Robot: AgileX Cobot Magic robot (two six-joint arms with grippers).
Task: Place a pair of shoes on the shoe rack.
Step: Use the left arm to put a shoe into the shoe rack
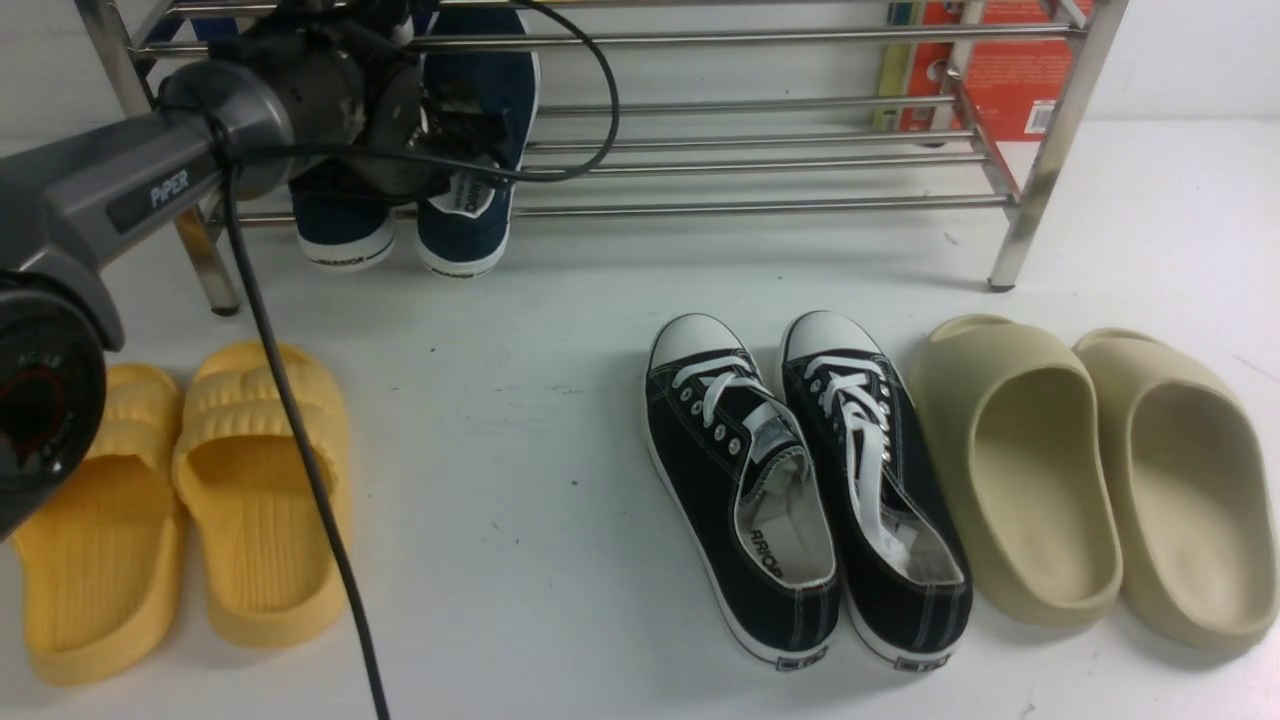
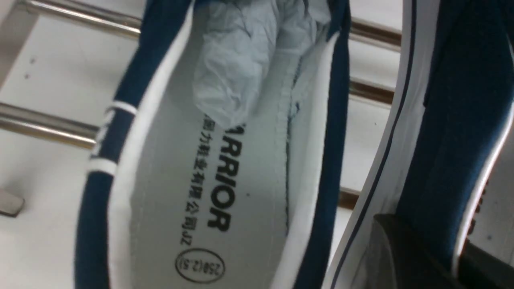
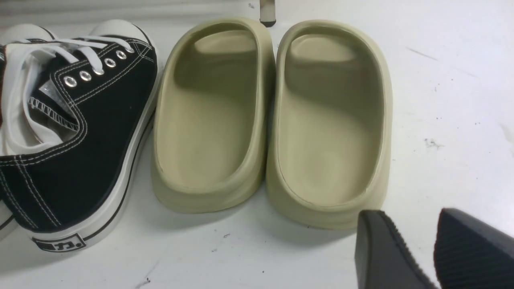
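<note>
The pair of shoes, navy slip-ons with white soles, lies side by side at the left end of the shoe rack, heels hanging over its front tube. The left shoe is half hidden by my left arm. My left gripper is over the right shoe. In the left wrist view one shoe shows its "WARRIOR" insole and stuffing paper. The left gripper is shut on the side wall of the other shoe, over the rack tubes. My right gripper hangs open above the white table, holding nothing.
Yellow slides lie at the front left. Black lace-up sneakers lie in the middle, and beige slides to their right. The beige slides lie just ahead of the right gripper. A red box stands behind the rack's right end.
</note>
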